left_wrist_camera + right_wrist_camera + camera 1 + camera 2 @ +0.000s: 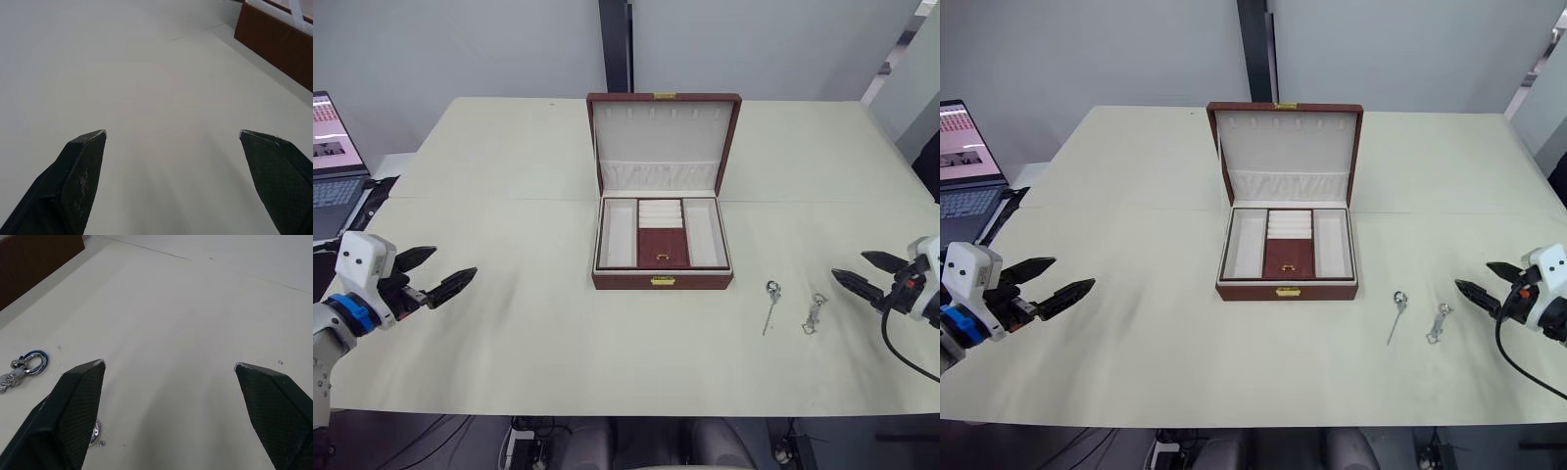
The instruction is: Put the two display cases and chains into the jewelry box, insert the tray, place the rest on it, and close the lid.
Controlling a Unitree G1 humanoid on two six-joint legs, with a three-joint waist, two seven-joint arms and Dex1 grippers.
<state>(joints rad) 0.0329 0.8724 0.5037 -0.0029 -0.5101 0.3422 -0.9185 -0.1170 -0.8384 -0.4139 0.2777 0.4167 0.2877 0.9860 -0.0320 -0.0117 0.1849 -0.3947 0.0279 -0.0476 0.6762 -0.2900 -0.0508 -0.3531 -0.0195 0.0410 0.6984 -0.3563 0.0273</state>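
The right tool (168,367) has its two black fingers (73,406) spread wide apart, with nothing between them. Under them is the pale counter (195,308). A small silver chain (24,364) with a blue ring on its end lies on the counter beside one finger. Another shiny bit (96,433) peeks out right next to that finger. A dark brown box (34,254) sits in the far corner.

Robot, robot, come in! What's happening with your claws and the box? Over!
Left gripper open, empty. Right gripper open, empty. Box lid up, tray in. Two chains on table near right gripper. Nothing in the way.
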